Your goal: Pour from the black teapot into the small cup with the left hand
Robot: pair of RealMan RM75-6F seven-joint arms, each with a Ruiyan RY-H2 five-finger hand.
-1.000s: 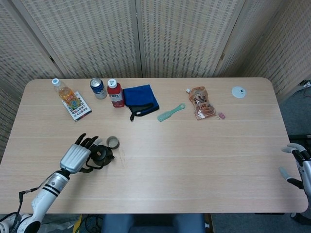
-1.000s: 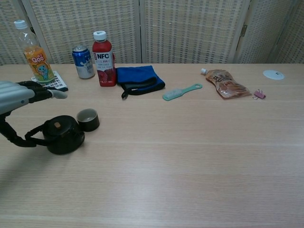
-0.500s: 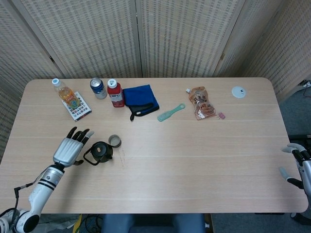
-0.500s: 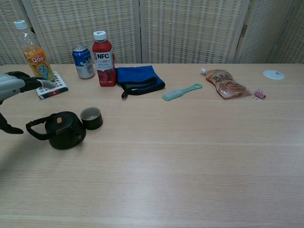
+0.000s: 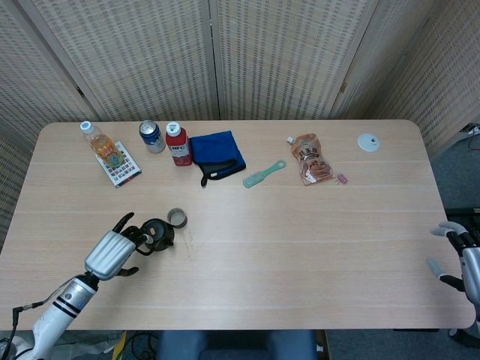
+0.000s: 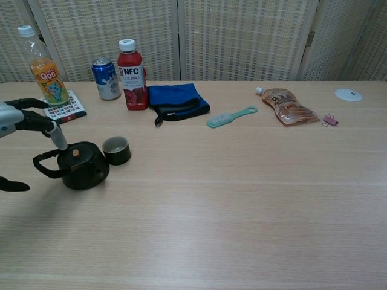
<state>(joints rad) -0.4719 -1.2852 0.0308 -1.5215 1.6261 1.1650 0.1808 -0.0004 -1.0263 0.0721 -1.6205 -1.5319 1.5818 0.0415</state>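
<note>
Since 0.5 s ago the left hand (image 5: 111,253) has slid back beside the black teapot (image 5: 156,234), fingers spread, holding nothing (seemingly not touching the handle). Small cup (image 6: 116,150) stands untilted left of the desk's middle; pouring not visibly begun.

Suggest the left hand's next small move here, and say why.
Probably close the left hand around the teapot handle. The teapot stands upright on the table beside the cup, and the hand sits open at the handle side, its fingers spread above the handle, holding nothing.
</note>
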